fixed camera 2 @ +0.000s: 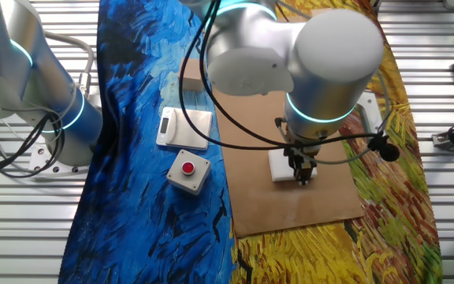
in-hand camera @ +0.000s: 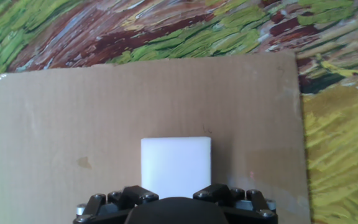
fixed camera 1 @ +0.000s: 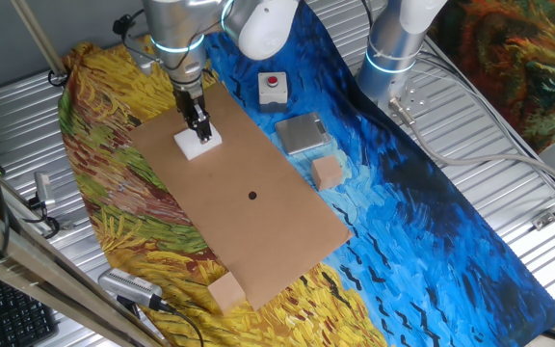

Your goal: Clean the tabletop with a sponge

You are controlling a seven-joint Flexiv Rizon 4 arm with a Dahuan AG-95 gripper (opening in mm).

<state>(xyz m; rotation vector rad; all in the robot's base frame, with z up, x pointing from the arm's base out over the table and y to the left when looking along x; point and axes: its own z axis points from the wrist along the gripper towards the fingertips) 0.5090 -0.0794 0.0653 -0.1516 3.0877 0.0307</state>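
Now wiping near the tabletop's (fixed camera 1: 258,212) end.
Tool (fixed camera 1: 200,132) clenched on sponge (fixed camera 1: 198,143), pressing it straight down.

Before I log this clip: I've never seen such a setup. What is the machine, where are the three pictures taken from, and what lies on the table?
It is one silver robot arm ending in a two-fingered tool. Two pictures come from fixed cameras on different sides of the table; the third looks along the fingers. The tool sits down on a white sponge, apparently gripping it, on the brown board, the tabletop. Around it, on the painted cloth, lie two tan cubes, a red-button box and a grey flat device.
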